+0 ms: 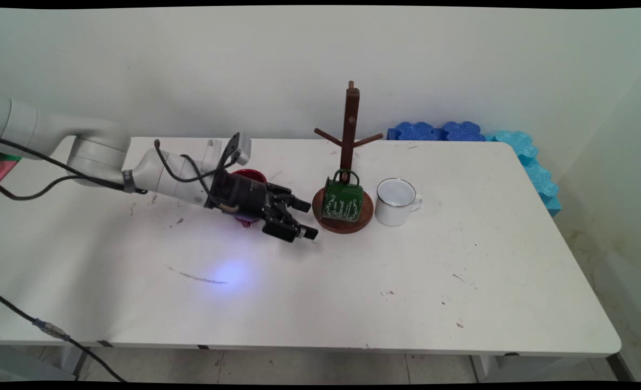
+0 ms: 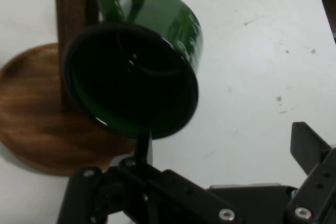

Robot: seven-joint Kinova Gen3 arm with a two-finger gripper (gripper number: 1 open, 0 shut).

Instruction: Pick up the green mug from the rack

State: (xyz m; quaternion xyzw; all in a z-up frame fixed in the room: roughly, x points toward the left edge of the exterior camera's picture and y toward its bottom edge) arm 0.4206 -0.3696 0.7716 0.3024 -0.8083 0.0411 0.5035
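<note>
My gripper (image 1: 305,219) hovers low over the table, open and empty, just left of a wooden mug tree (image 1: 349,124) on a round base (image 1: 347,226). A green enamel mug (image 1: 342,201) with white lettering hangs by its handle from a low peg. In the hand view the green mug (image 2: 136,82) tilts its dark mouth toward the camera, close ahead of the gripper (image 2: 226,148), with the post (image 2: 71,24) and base (image 2: 37,124) to its left. A red mug (image 1: 248,176) stands behind the wrist, mostly hidden by it.
A white enamel mug (image 1: 395,201) stands upright right of the tree's base. Blue foam blocks (image 1: 439,131) line the back right corner and continue along the right edge (image 1: 534,168). Black cables trail from the arm at the left.
</note>
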